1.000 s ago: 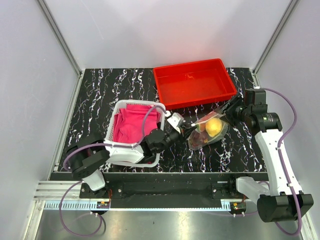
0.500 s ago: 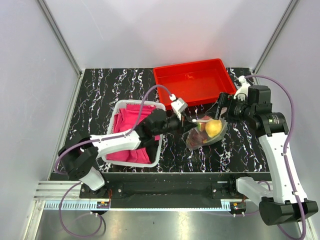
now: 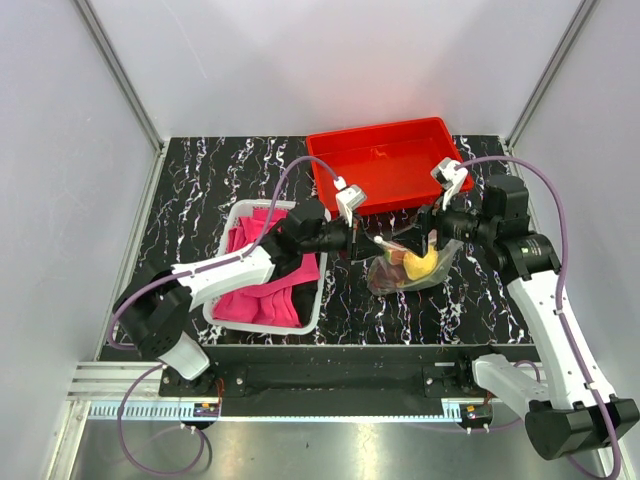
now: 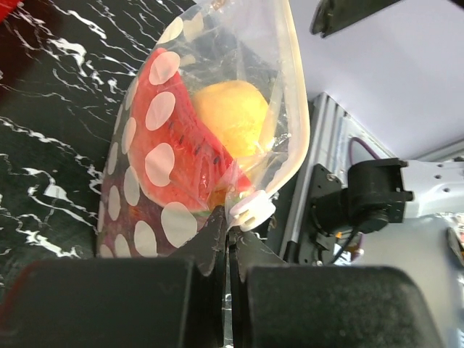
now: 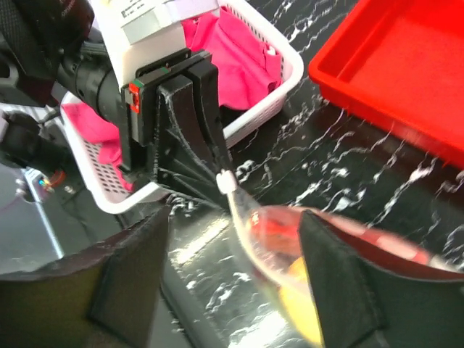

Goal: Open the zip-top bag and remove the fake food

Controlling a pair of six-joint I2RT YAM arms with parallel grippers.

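The zip-top bag [image 3: 408, 266] is clear with pale dots and lies right of the table's middle, its top edge lifted. Through it I see a yellow lemon [image 4: 230, 123] and a red watermelon slice [image 4: 181, 156]. My left gripper [image 3: 365, 239] is shut on the bag's top corner right beside the white zip slider [image 4: 251, 210]; it also shows in the left wrist view [image 4: 230, 230]. My right gripper [image 3: 420, 238] is open, its fingers [image 5: 130, 275] wide apart on either side of the bag's raised rim [image 5: 250, 225], not clamping it.
A red tray [image 3: 390, 165] stands at the back right, just behind the bag. A white basket [image 3: 240, 207] of pink cloth [image 3: 262, 290] sits at the left, under my left arm. Metal rails run along the table's near edge.
My left gripper stayed nearly in place, holding the bag's corner. My right gripper swung left from beside the bag to over its top edge.
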